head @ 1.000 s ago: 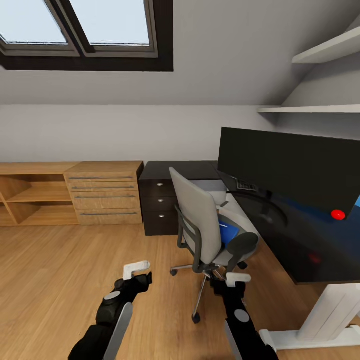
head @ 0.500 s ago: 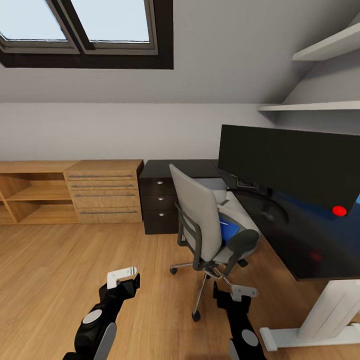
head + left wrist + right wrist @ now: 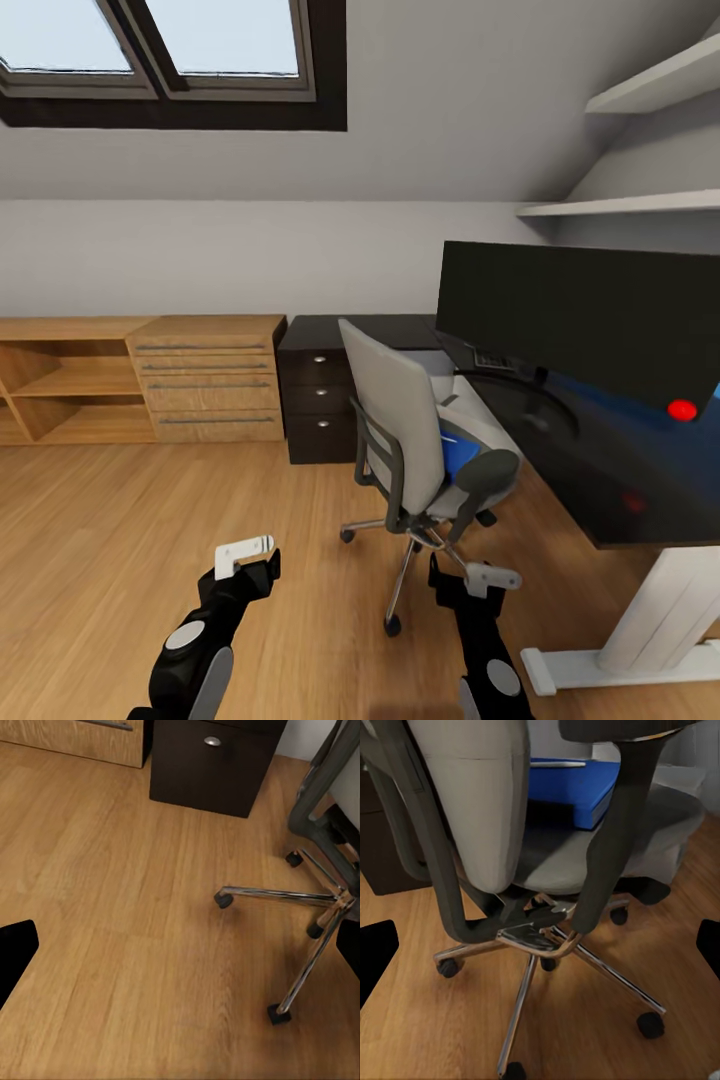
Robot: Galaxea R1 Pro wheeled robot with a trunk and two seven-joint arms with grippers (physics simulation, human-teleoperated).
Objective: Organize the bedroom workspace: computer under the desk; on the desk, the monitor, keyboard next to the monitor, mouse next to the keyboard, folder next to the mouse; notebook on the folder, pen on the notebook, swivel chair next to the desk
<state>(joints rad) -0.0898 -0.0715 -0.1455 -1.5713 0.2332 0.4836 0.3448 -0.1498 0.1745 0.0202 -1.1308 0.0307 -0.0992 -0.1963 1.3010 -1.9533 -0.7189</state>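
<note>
The grey swivel chair (image 3: 400, 430) stands on the wooden floor with its seat turned toward the black desk (image 3: 610, 500). On that seat lies the blue folder (image 3: 458, 452) (image 3: 574, 787), with a thin whitish stick, apparently the pen (image 3: 559, 763), on top of it. The wide black monitor (image 3: 580, 320) stands on the desk. A light grey box, likely the computer (image 3: 445, 378), sits behind the chair under the desk. My left gripper (image 3: 247, 560) hangs open over bare floor. My right gripper (image 3: 478, 582) is open, low behind the chair's chrome base (image 3: 536, 937). What looks like the keyboard shows at the desk's far end, by the monitor's left edge; mouse and notebook cannot be made out.
A black drawer unit (image 3: 318, 405) with silver knobs closes the desk's far end. A light wooden shelf bench with drawers (image 3: 140, 380) runs along the back wall, at the left. The desk's white leg (image 3: 660, 620) stands at the right. White shelves (image 3: 640, 205) hang above the desk.
Both arms have dropped and drawn back toward me, away from the chair. The head view has tilted slightly. Chair and folder have not moved.
</note>
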